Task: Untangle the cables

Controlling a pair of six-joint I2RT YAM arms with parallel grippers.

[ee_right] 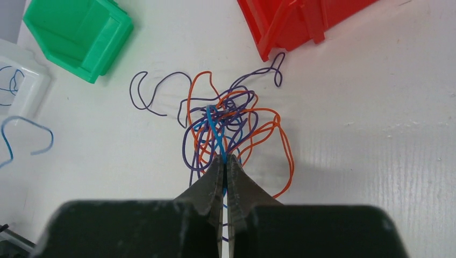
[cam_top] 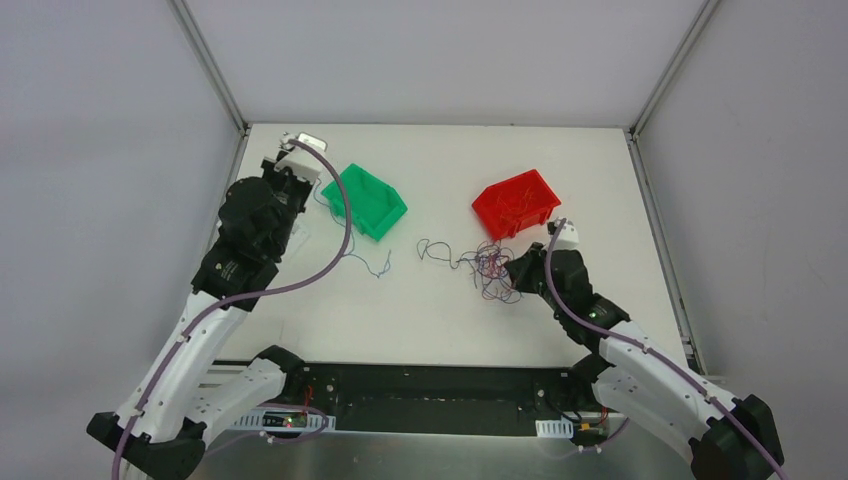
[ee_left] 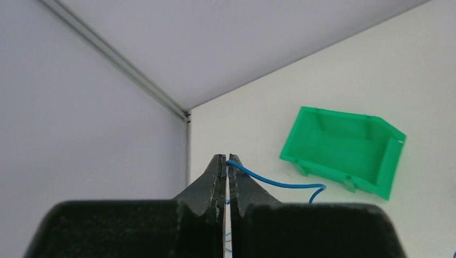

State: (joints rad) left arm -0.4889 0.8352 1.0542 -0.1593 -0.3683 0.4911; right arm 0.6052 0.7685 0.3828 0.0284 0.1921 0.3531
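Observation:
The cables form a tangle of orange, purple and blue strands on the white table, just below the red bin; from above the tangle sits right of centre. My right gripper is shut on a blue strand at the tangle's near edge, and shows from above as the right gripper. My left gripper is shut on the end of a separate blue cable, raised near the far-left corner beside the green bin. From above, this blue cable trails down from the left gripper.
The green bin and red bin stand on the table. A white tray holding blue wire lies at the left, partly under the left arm. One purple strand stretches left of the tangle.

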